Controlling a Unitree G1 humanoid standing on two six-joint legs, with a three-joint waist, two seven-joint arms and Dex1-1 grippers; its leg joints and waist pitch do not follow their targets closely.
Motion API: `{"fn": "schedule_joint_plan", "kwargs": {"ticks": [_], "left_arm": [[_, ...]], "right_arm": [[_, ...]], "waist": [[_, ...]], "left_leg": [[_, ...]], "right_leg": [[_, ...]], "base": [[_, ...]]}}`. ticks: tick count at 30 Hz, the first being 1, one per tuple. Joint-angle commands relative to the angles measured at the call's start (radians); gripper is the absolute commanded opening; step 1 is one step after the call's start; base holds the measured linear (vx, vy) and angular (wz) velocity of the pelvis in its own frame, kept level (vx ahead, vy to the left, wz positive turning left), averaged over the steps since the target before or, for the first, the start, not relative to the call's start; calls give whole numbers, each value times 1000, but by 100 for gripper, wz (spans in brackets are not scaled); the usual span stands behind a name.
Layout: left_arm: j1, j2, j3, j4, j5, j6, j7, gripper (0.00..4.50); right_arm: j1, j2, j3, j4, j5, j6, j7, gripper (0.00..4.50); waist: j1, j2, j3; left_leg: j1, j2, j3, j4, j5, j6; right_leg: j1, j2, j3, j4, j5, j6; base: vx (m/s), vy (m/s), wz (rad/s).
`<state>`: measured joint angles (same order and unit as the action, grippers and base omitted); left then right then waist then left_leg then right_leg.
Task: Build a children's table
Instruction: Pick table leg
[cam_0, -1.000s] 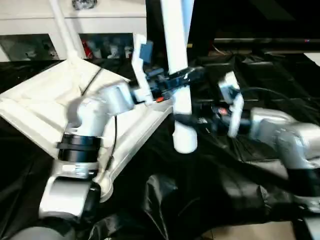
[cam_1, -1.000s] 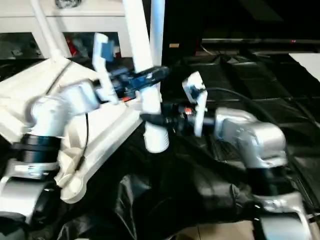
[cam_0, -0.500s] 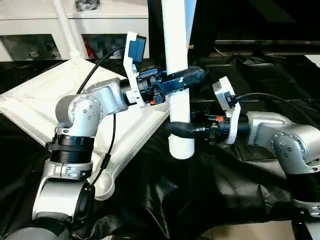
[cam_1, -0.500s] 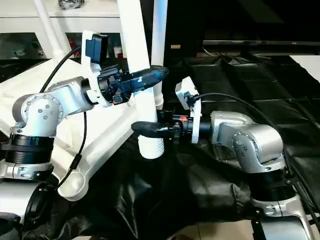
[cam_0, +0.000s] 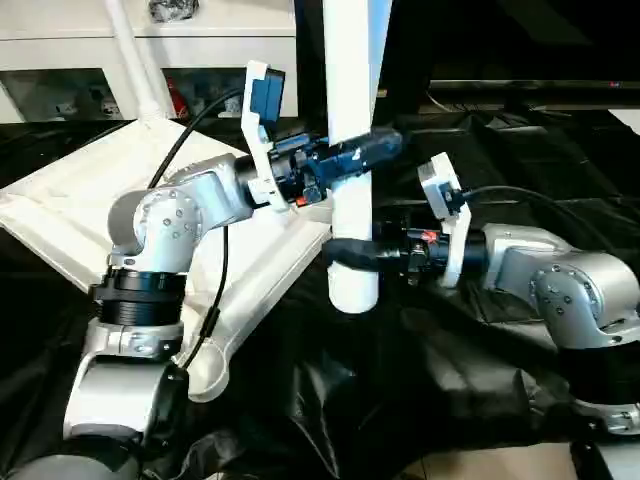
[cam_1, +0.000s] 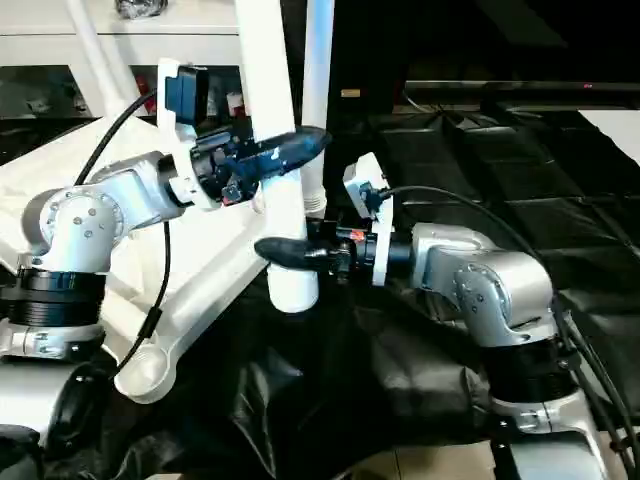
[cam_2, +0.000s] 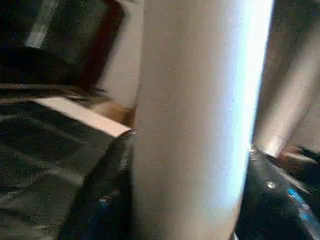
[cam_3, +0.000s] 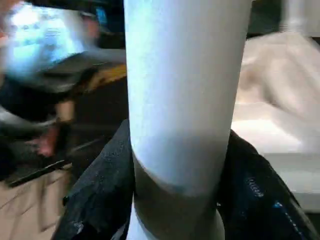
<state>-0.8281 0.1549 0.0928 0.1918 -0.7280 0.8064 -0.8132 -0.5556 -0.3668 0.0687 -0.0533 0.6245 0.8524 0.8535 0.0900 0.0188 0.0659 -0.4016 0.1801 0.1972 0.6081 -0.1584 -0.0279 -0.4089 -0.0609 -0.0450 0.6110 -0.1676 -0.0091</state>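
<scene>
Both grippers are clamping one white table leg (cam_0: 352, 120), which is standing nearly upright in the middle of the scene. The left gripper (cam_0: 372, 152) is squeezing it higher up; the right gripper (cam_0: 345, 254) is gripping just above its lower end. The tabletop (cam_0: 90, 200) is lying tilted on the black cloth (cam_0: 400, 400) to the left, with another leg (cam_0: 130, 55) rising from its far corner.

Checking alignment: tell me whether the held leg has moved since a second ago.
Yes, slightly: the leg's lower end has shifted left, closer to the tabletop's near edge.
</scene>
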Motion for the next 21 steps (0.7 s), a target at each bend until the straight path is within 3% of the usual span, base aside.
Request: {"fn": "schedule_joint_plan", "kwargs": {"ticks": [1,6,13,14,18,19,21], "left_arm": [[-20,-17,7,-8,25,-32,67,279],[-22,-63,22,2,122,-84,278,292],[-21,-96,29,-8,183,-82,428,292],[-15,-120,43,-21,185,-90,478,264],[-14,-140,60,-19,171,-91,508,238],[-14,-141,61,-19,170,-90,509,238],[-10,-152,63,-27,157,-86,513,214]], "right_arm": [[2,7,-20,30,-38,-11,-61,188],[-2,44,-8,42,-67,-45,-117,188],[-6,63,5,48,-94,-63,-151,188],[-14,74,9,62,-106,-72,-170,188],[-21,82,10,72,-116,-77,-180,188],[-21,83,10,72,-116,-77,-180,188],[-22,85,9,74,-119,-81,-184,188]], "waist": [[-1,-10,-83],[-4,-13,-84],[-4,-15,-84],[-4,-16,-84],[-3,-17,-83],[-4,-21,-83],[-3,-18,-83]], "left_leg": [[29,40,-24,-61,-168,-8],[28,41,-25,-60,-168,-7],[27,40,-24,-59,-161,1],[28,40,-24,-58,-162,1],[27,38,-23,-57,-160,9],[26,38,-23,-58,-160,10],[27,39,-24,-58,-161,11]], "right_leg": [[52,-71,37,-75,-263,-163],[52,-70,37,-76,-261,-155],[50,-70,37,-78,-269,-146],[49,-69,37,-78,-267,-148],[49,-69,36,-80,-272,-147],[49,-68,36,-81,-276,-145],[48,-69,36,-81,-285,-141]], "base": [[0,0,0],[0,0,0],[0,0,0],[0,0,0],[0,0,0],[0,0,0],[0,0,0]]}}
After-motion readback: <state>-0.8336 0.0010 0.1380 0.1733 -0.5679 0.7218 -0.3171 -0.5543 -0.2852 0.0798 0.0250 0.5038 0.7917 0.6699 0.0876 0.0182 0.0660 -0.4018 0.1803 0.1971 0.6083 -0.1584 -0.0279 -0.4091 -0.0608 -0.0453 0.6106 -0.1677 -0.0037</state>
